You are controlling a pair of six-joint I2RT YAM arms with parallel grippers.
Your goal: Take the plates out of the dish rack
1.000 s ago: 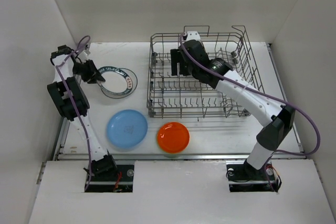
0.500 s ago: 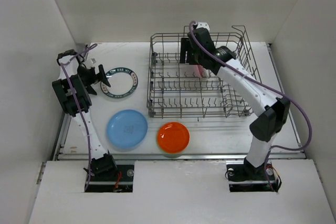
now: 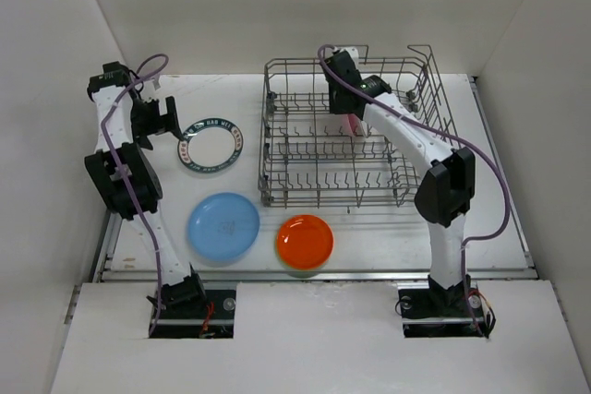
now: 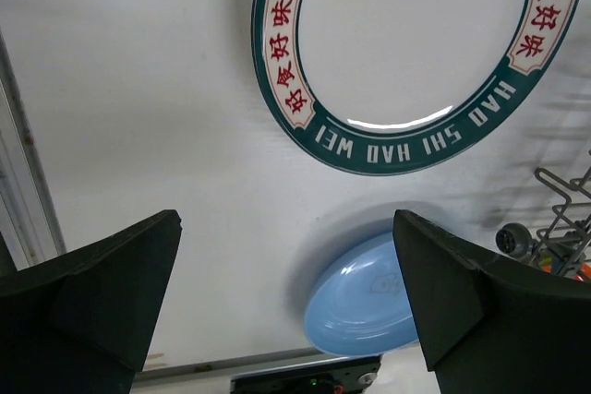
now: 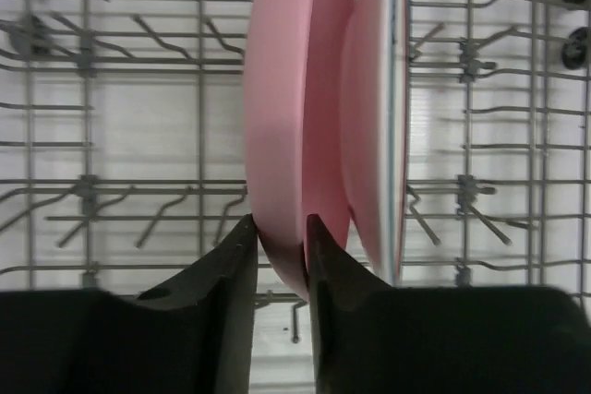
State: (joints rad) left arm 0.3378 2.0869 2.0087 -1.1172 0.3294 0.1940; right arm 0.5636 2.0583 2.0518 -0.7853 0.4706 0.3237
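Pinching the rim of a pink plate [image 5: 291, 117] with the right gripper [image 5: 280, 239], clamped on it from both sides. Standing on edge between the tines of the dish rack [image 3: 277, 149], just beside a second plate [image 5: 380, 136]. Holding nothing with the left gripper [image 4: 284, 228], spread wide above the table [image 4: 138, 89], near a green-ringed plate [image 4: 416, 34]. Lying flat outside the rack, nearer to the arm bases: a blue plate [image 3: 223, 227] and an orange plate [image 3: 305, 241].

text: "HAO SHI HAO WEI", white capitals | on: dark green rim of ringed plate [image 4: 416, 34], upper right of left wrist view | also: red Chinese characters 好食好味 in cream panels on same rim | other readable text: none
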